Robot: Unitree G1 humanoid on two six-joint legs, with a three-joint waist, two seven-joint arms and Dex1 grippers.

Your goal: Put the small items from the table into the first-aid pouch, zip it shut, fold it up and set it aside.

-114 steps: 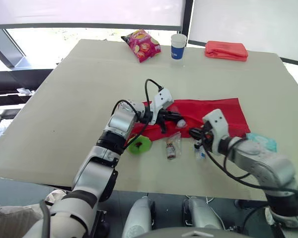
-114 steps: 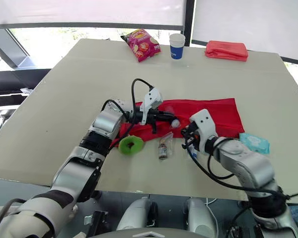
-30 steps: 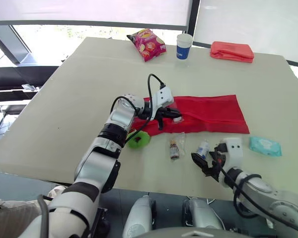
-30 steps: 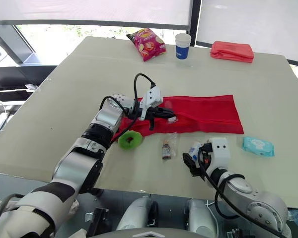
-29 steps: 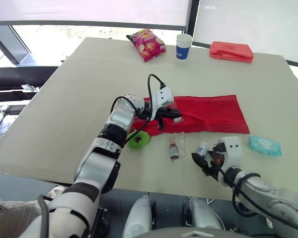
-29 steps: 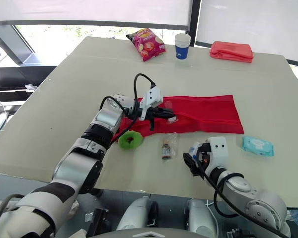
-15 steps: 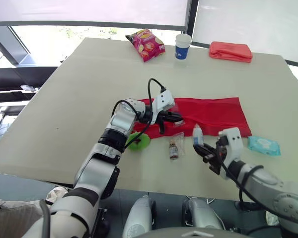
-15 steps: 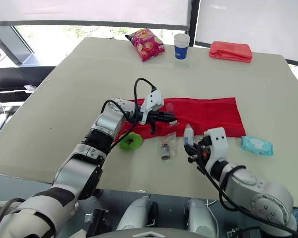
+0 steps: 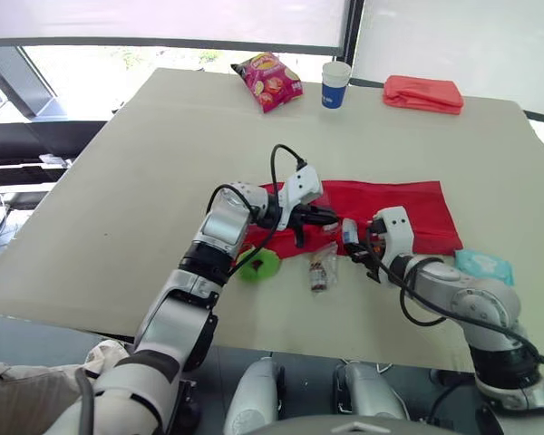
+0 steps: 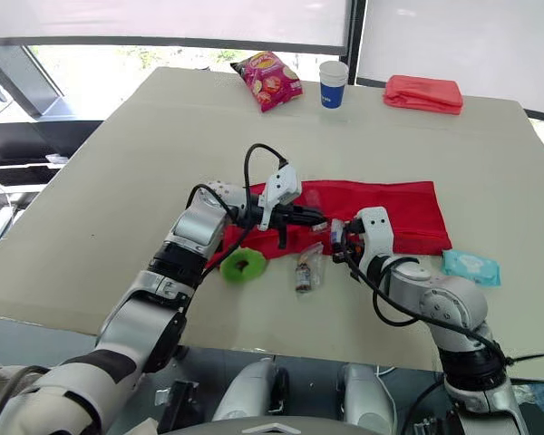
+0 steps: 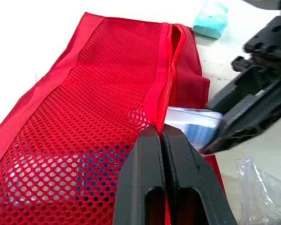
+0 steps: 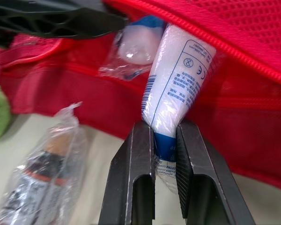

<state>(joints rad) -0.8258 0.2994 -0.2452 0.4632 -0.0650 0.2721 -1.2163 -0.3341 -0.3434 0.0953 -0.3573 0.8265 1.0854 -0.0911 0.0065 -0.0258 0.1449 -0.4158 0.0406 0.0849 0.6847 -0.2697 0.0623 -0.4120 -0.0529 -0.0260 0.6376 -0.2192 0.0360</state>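
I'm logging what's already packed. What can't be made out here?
1. Left wrist view: what lies inside the pouch; its mesh shows just vague white and blue shapes.
2. Right wrist view: the tube, its far end tucked under the pouch's zipper edge.
3. Right wrist view: the bagged bottle, label blurred, cut off by the frame edge.

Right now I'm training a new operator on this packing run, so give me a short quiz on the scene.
1. True or false: the left tool is open, clear of the red pouch.
2. The right tool grips: A) green roll, B) white tube, C) wipes pack?
3. Which small items lie on the table beside the pouch?
Key: 1 false, it is shut on the pouch's zipper edge. 2 B. 3 green roll, bagged bottle, wipes pack.
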